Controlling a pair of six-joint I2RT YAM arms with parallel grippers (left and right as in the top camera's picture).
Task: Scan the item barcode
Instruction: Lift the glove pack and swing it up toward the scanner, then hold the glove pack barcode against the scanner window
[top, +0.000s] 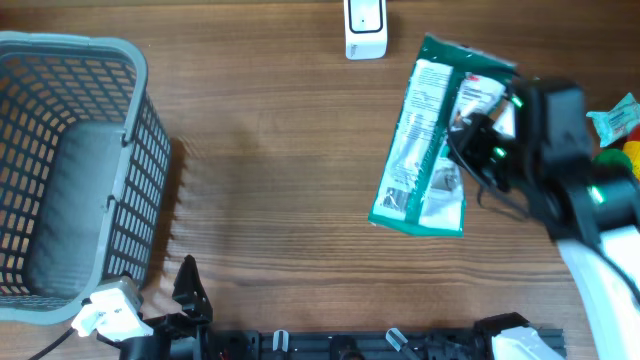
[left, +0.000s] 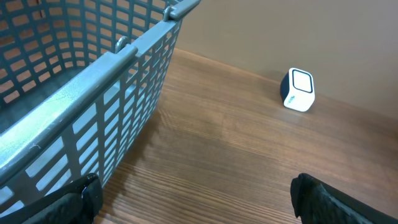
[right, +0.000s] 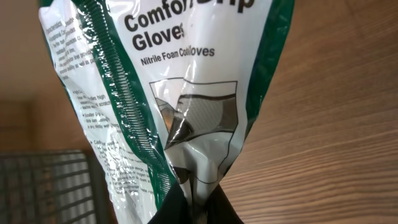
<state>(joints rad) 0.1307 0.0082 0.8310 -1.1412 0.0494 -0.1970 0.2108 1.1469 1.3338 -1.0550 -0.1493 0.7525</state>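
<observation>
Grips glove packet tight in right gripper, left gripper spread wide and idle; next, must turn barcode toward white scanner.

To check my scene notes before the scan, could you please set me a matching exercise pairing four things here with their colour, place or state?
1 glove packet
2 basket
3 scanner
4 left hand

A open, holding nothing
B grey mesh
C white, at the table far edge
D gripped by the right hand

Pairs: 1-D, 2-B, 3-C, 4-A
</observation>
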